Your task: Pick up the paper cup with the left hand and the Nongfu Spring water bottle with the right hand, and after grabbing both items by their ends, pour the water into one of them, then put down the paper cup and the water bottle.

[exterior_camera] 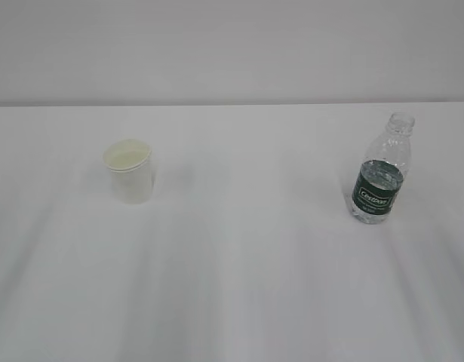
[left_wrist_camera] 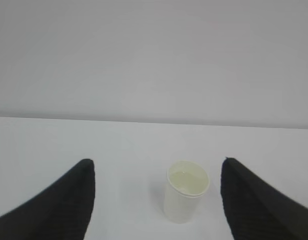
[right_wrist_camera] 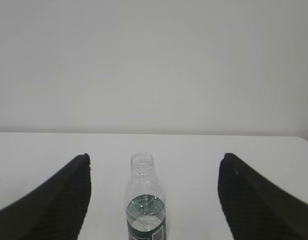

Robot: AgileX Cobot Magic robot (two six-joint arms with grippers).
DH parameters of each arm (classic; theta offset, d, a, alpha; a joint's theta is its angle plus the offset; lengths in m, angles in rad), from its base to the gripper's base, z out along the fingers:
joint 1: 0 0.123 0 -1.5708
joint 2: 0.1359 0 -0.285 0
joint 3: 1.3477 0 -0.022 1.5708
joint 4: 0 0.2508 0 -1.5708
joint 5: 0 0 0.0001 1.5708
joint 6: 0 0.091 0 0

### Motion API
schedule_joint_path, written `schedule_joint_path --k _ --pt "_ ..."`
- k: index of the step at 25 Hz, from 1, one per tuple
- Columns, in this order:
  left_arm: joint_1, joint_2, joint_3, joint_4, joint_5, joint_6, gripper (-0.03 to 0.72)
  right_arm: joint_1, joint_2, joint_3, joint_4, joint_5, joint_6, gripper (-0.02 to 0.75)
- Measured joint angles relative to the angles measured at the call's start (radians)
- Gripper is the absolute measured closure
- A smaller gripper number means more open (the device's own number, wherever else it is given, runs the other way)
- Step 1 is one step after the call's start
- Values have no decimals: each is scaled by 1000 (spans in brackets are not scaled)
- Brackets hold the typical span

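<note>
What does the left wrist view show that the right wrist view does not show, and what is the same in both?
Only the left wrist view shows the paper cup, standing upright and untouched ahead of the open left gripper, framed between its two black fingers.

Only the right wrist view shows the water bottle, upright and capless, with water in its lower part, ahead of the open right gripper.

Both views share the white table, the plain pale wall behind it, and jaws spread wide that hold nothing.

Exterior slants down; wrist views level, near
</note>
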Motion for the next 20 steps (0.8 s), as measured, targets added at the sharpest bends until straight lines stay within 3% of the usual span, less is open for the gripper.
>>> schedule_joint_path --k 14,20 --pt "0 -293 -58 45 425 0 130 0 -414 -84 39 608 21 147" --pt "-4 -351 -120 45 632 0 130 0 -432 -138 231 802 -106 147"
